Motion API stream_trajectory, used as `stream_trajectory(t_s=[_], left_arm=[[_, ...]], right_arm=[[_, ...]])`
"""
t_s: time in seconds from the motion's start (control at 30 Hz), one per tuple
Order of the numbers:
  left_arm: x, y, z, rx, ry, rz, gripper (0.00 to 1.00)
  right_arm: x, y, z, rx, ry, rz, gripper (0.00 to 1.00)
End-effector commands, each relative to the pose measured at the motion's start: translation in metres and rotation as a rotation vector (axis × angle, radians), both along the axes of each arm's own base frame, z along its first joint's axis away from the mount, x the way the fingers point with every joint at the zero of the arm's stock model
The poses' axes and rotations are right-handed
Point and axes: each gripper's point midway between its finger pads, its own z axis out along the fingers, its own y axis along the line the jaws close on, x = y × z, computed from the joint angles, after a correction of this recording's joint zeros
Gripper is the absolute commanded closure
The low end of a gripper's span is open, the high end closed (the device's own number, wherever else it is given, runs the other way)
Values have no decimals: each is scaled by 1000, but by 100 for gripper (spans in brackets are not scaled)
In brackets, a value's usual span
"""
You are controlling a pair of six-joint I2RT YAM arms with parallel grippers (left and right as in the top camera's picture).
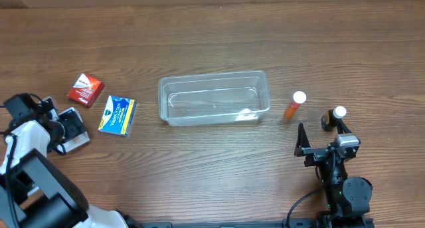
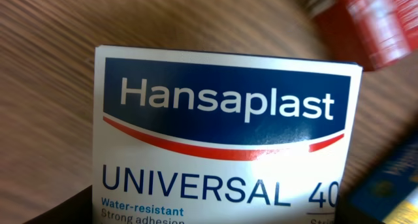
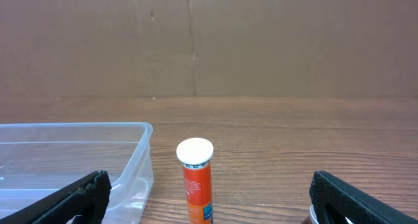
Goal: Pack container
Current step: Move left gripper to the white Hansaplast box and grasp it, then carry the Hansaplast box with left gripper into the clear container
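The clear plastic container (image 1: 212, 98) stands empty at the table's middle; its right end shows in the right wrist view (image 3: 134, 162). My left gripper (image 1: 70, 129) at the far left is shut on a white Hansaplast plaster box (image 2: 222, 132), which fills the left wrist view. My right gripper (image 1: 323, 136) is open and empty, its fingers spread wide (image 3: 209, 194). An upright orange tube with a white cap (image 1: 295, 106) stands just ahead of it, between the finger lines (image 3: 196, 178), untouched.
A red box (image 1: 85, 90) and a blue-and-yellow box (image 1: 117, 115) lie left of the container; both show in the left wrist view (image 2: 372, 21) (image 2: 392, 191). A dark bottle with a white cap (image 1: 337, 115) stands by my right gripper's right finger.
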Motion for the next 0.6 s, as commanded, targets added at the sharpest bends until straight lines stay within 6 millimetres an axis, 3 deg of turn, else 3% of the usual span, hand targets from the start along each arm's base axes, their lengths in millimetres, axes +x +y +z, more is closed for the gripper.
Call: stream_trajectory(t_s=[0.0,0.13,0.23,0.4,0.57], left_arm=[[23,5,67,63,-157,-25,32],[36,-14,116,69,-271,-100,31],[48,-47,150,67,-343,-191,31],[74,-140,186,32,-386,-407,33],[93,-234,200,-16,-440,-532,33]], right_arm=[[0,0,-1,-4,-9,0,0],[0,0,-1,-3,-9,0,0],[0,0,-1,-3,-9,0,0],[0,0,-1,-3,-9,0,0],[0,0,-1,-4,-9,0,0]])
